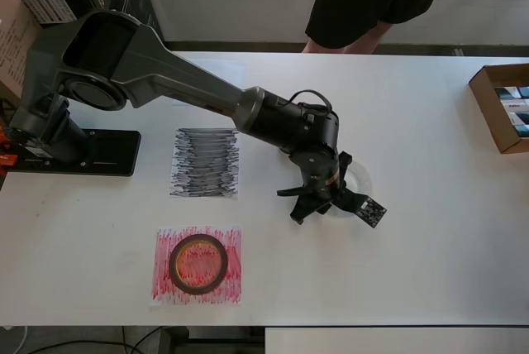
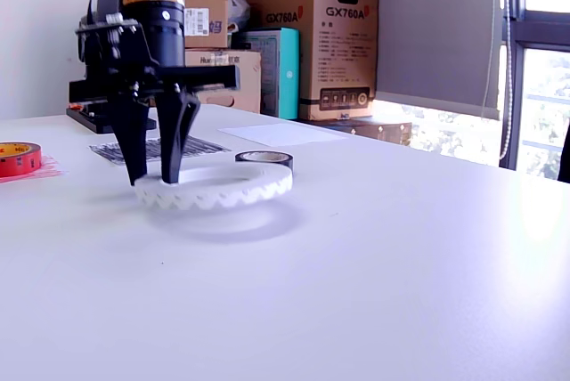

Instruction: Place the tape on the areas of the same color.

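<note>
The white roll (image 2: 214, 186), held just above the table (image 2: 401, 256) just in front of the black roll (image 2: 264, 158), is pinched at its rim by the gripper (image 2: 158, 176); it should be lifted level toward the white sheet (image 2: 283, 134)

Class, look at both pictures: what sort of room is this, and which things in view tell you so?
Probably a lab or office workroom, not a home. A robot arm is fixed on a plain white table, shipping cartons are stacked behind it, and large windows line one wall.

Three tape rolls: red (image 1: 198, 263), white (image 2: 214, 188), black (image 2: 264, 159); three paper sheets, black-scribbled (image 1: 205, 162), red-scribbled (image 1: 233, 241), white (image 2: 283, 134)
</note>
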